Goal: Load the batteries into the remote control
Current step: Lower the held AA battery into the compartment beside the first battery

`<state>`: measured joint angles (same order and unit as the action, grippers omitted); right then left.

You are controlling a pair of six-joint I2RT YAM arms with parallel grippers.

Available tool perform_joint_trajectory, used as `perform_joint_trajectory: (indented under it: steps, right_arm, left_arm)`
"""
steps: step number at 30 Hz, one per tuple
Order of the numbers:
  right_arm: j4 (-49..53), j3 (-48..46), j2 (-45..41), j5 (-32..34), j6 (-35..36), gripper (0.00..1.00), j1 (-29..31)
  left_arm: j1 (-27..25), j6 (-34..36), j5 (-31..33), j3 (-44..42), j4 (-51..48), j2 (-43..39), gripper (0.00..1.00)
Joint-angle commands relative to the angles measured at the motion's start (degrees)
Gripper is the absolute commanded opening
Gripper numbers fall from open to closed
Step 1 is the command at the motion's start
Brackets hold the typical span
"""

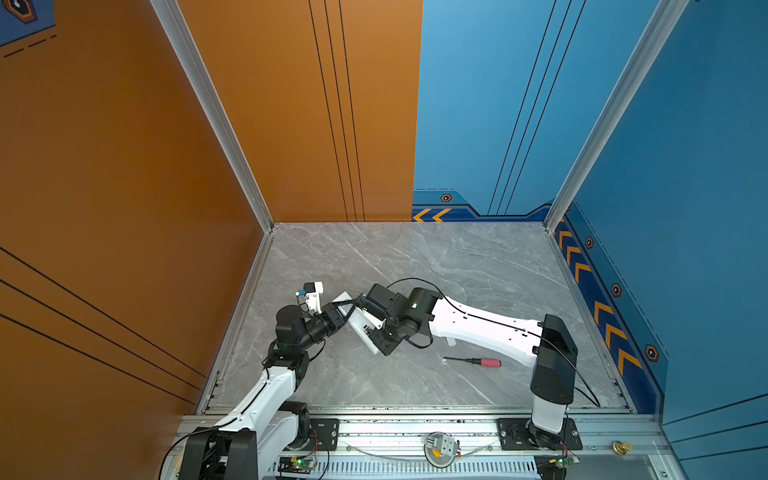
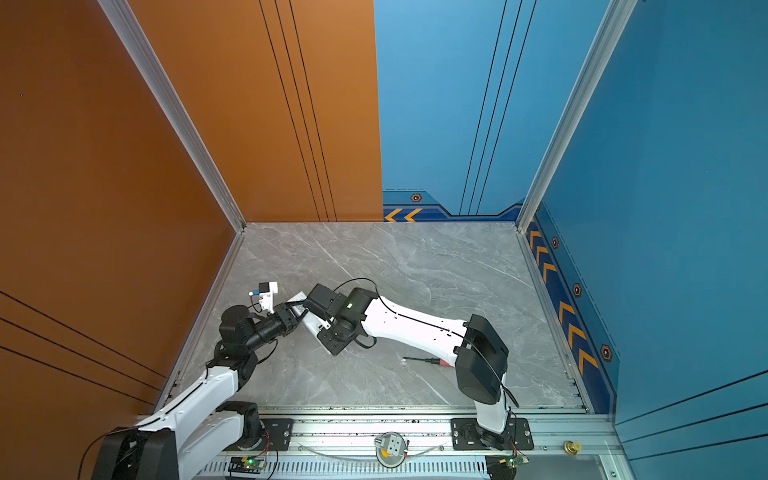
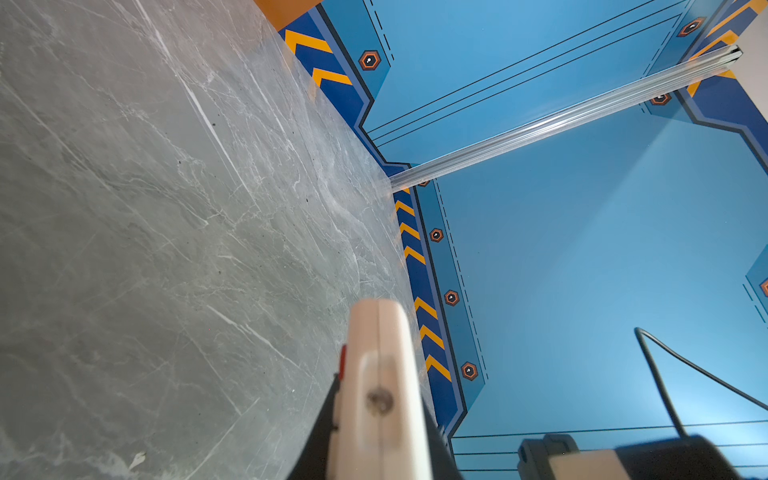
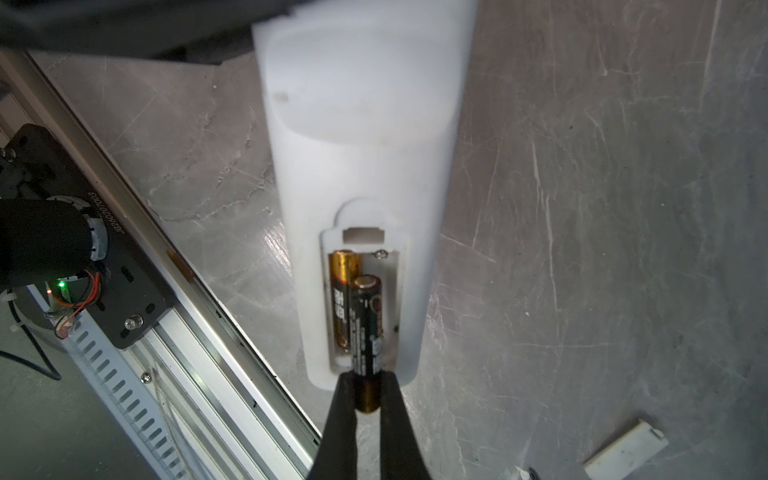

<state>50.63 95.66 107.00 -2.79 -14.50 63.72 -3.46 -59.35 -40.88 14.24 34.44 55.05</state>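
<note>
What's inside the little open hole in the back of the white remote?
One battery lies inside the remote control. A second battery, pinched by the right end effector, covers the other slot, so its floor is hidden.

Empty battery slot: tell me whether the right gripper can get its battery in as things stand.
Probably yes. The slot beside the seated battery lies empty, and the right gripper holds the second battery right over it, while the left gripper holds the remote control.
</note>
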Motion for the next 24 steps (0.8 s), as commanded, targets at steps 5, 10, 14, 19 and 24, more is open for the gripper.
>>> perform_joint_trajectory:
  steps: [5, 10, 14, 19, 24]
  right_arm:
    - [2.7, 2.2, 1.2, 1.3, -0.9, 0.00, -0.3]
    - [3.8, 3.0, 1.9, 2.0, -0.9, 0.00, -0.2]
    - [4.5, 3.6, 2.1, 2.6, -0.9, 0.00, -0.2]
    - [4.7, 4.1, 2.5, 2.8, -1.1, 0.00, -0.2]
    - [4.7, 4.8, 2.9, 2.6, -1.1, 0.00, -0.2]
  left_arm:
    - [-0.4, 1.0, 0.3, -0.6, 1.0, -1.3, 0.00]
    - [-0.4, 1.0, 0.3, -0.7, 1.0, -1.3, 0.00]
    - [-0.3, 1.1, 0.3, -0.7, 1.0, -1.3, 0.00]
    - [-0.3, 1.1, 0.3, -0.7, 1.0, -1.3, 0.00]
    - [-0.3, 1.1, 0.3, -0.7, 0.9, -1.4, 0.00]
